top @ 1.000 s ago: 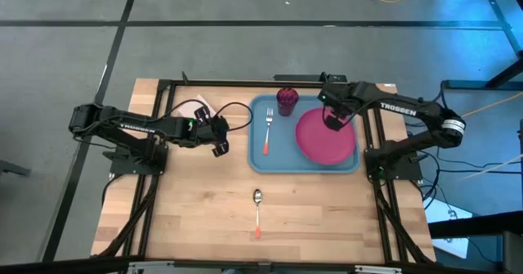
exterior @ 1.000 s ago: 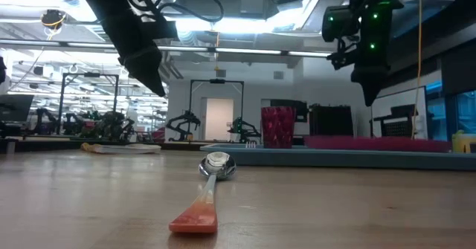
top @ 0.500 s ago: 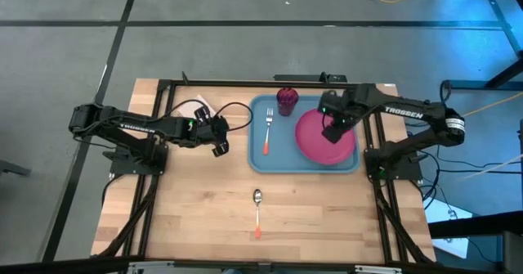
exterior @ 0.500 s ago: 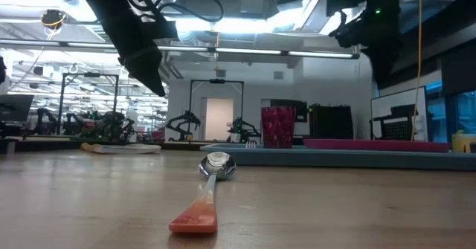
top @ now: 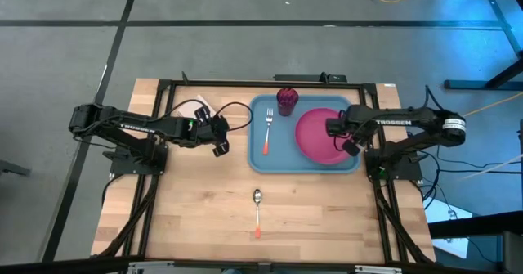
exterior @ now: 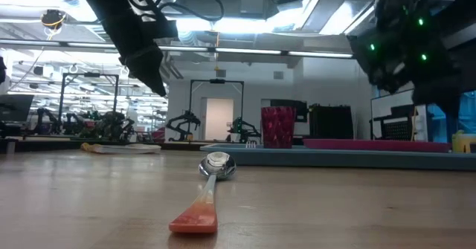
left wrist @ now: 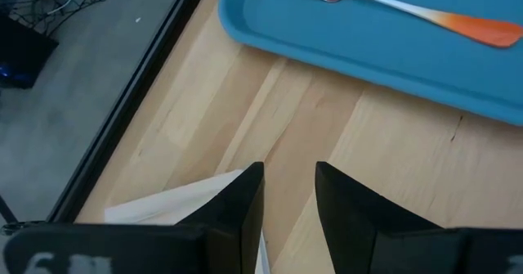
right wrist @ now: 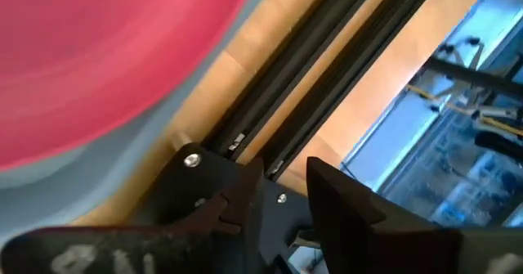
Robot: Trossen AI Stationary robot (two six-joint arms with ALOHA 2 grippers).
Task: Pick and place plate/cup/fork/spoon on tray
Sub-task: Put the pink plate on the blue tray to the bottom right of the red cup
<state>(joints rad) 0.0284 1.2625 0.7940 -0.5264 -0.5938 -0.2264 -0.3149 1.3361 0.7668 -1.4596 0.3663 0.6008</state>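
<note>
The light-blue tray [top: 260,155] lies at the table's far middle. On it rest the pink plate [top: 320,135] at the right, the dark red cup [top: 286,101] upright at the far edge, and the fork [top: 267,132] at the left. The spoon [top: 257,212] lies on the bare wood near the tray's near side, handle toward the near edge. My right gripper [top: 353,146] is partly open and empty above the plate's right rim; the plate [right wrist: 98,53] shows blurred in its wrist view. My left gripper [top: 220,147] is open and empty left of the tray.
A white napkin [top: 194,110] lies under my left arm near the table's far left; it also shows in the left wrist view [left wrist: 188,204]. Black frame rails [right wrist: 310,61] run along the table's right edge beside the tray. Bare wood surrounds the spoon.
My right gripper has swung from above the plate's far part toward the table's right and near edges, ending over the plate's right rim. The plate, cup, fork and spoon have stayed where they were.
</note>
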